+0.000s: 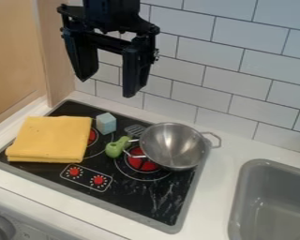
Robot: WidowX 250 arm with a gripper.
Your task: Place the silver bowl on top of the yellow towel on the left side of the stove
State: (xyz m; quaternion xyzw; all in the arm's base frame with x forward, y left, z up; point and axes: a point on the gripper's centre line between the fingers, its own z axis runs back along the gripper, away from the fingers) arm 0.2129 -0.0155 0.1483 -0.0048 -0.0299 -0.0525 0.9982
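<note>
One silver bowl: round, metal [172, 149], opening upward, over the right side of the black stove [137, 197], well apart from the towel
Bowl's edges: right side reaches over the stove's grey rim; right handle extends above the white table [215, 199]
Bowl's long axis: handle to handle, roughly left to right, rising slightly toward the right; looped wire handles at both ends
Gripper: black [107, 88], high above the back of the stove, fingers spread apart and holding nothing, fingertips pointing down
Yellow towel: soft cloth folded into a thick, near-square pad [50, 138] on the stove's left side, its left edge reaching the rim
Between towel and bowl: small pale blue block [106, 123] near the towel's back corner; rounded green toy [116, 147] just beside the bowl's left handle
Slotted spatula: grey head [135, 130] lying behind the green toy
Stove surface: smooth and glossy, with red burners; a dark stretch lies in front of the bowl
Table strip: pale and smooth, between stove and grey sink [241, 187]
Wall: flat white tiles [177, 72], dark joints
</note>
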